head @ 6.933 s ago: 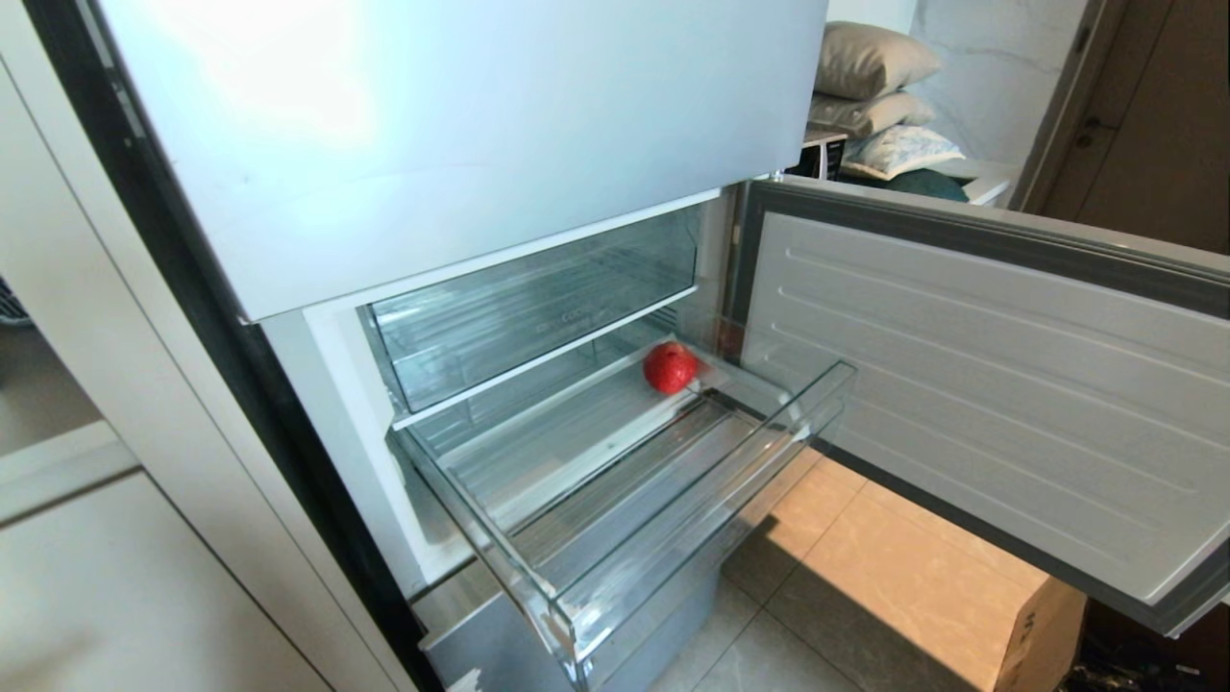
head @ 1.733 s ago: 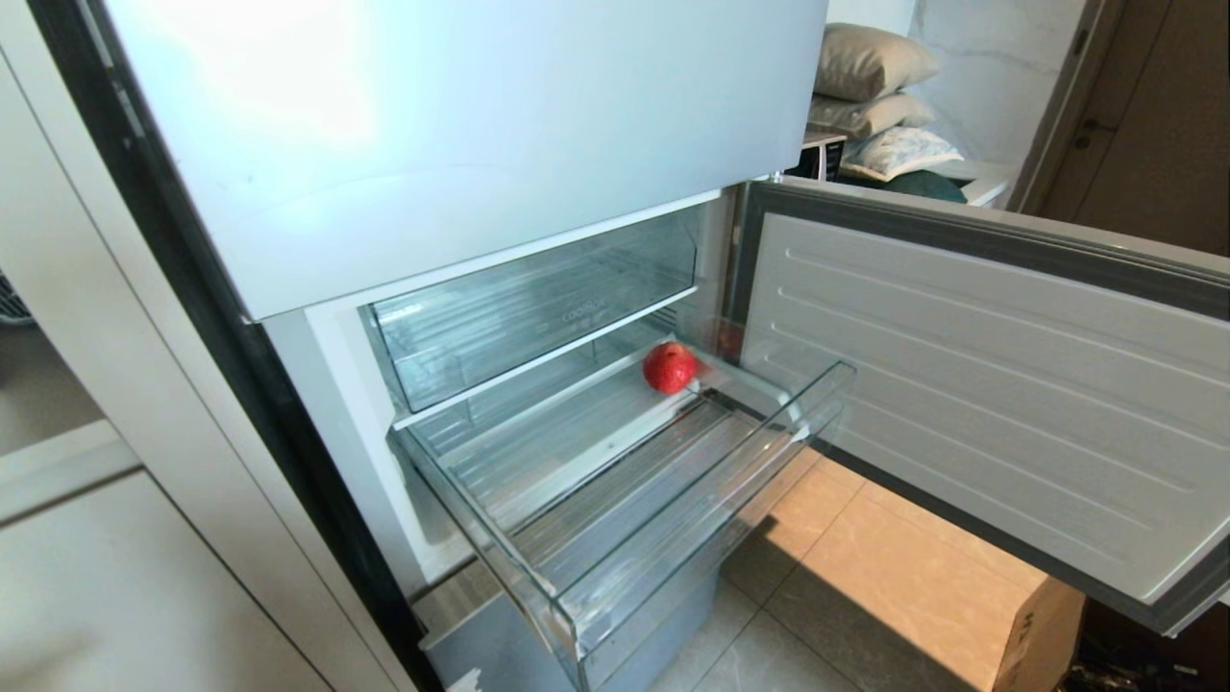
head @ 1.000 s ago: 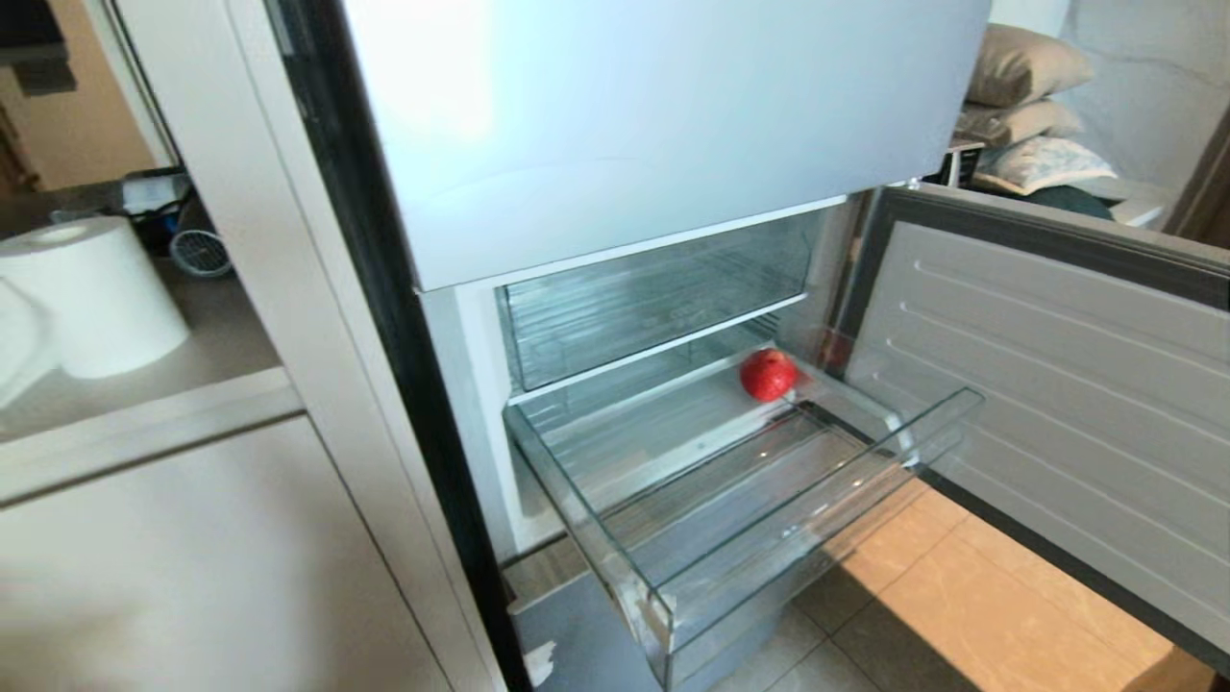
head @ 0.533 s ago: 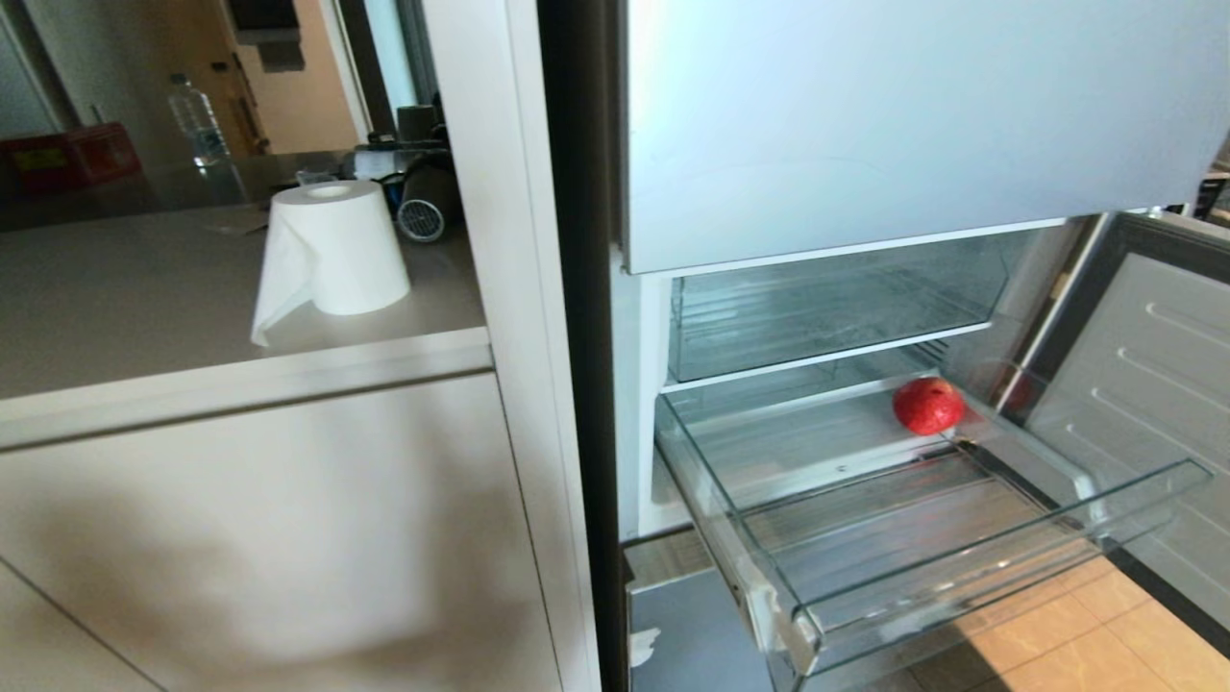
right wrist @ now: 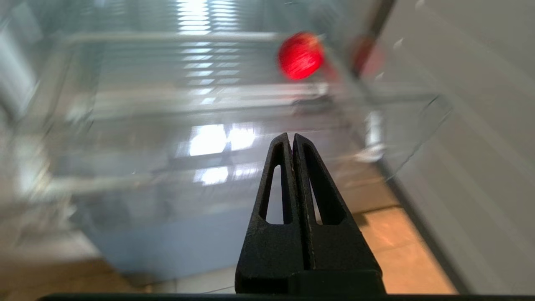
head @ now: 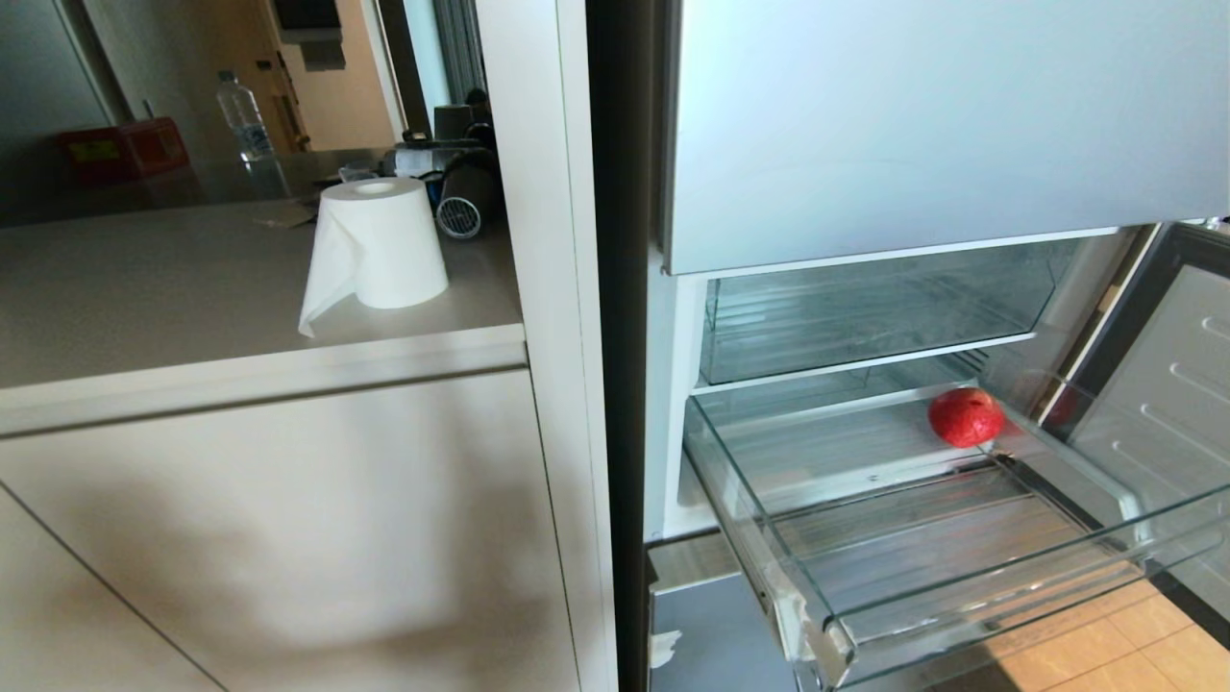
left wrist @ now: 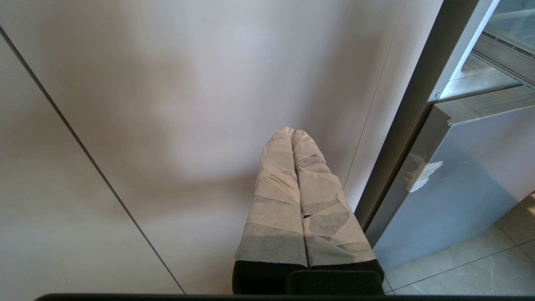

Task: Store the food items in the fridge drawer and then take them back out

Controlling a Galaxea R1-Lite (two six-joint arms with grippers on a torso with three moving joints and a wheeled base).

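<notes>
At far left, a desk [head: 192, 288] carried a water bottle [head: 242, 111], a red box [head: 120, 149] and a white paper roll [head: 380, 245] with one loose sheet hanging at its side; behind the roll stood some dark items that could not be made out. Pale cabinet fronts [head: 288, 529] lay below the desk. The left tool [left wrist: 292, 133], its fingers wrapped in pale tape and pressed together with nothing between them, pointed at that cabinet front, close to the dark edge of the fridge. A scrap of torn white tape [left wrist: 422, 175] clung to the blue-grey lower fridge panel [left wrist: 459, 175].

In the centre stood the fridge, with its upper door [head: 913, 125] shut. Below that door a clear bin [head: 865, 308] sat pushed in. Under the bin the fridge drawer [head: 961, 615] stood pulled out, with torn white tape at its near front corner. One round red fruit [head: 966, 417] rested on the drawer's ribbed bottom, toward the back and near the right wall.

The right tool [right wrist: 291, 136], black and clenched on nothing, pointed toward the drawer from in front of it, well apart from the fruit [right wrist: 301, 55]; that view was blurred. At far right the lower fridge door [head: 1182, 384] hung open above tan floor tiles [head: 1105, 654].
</notes>
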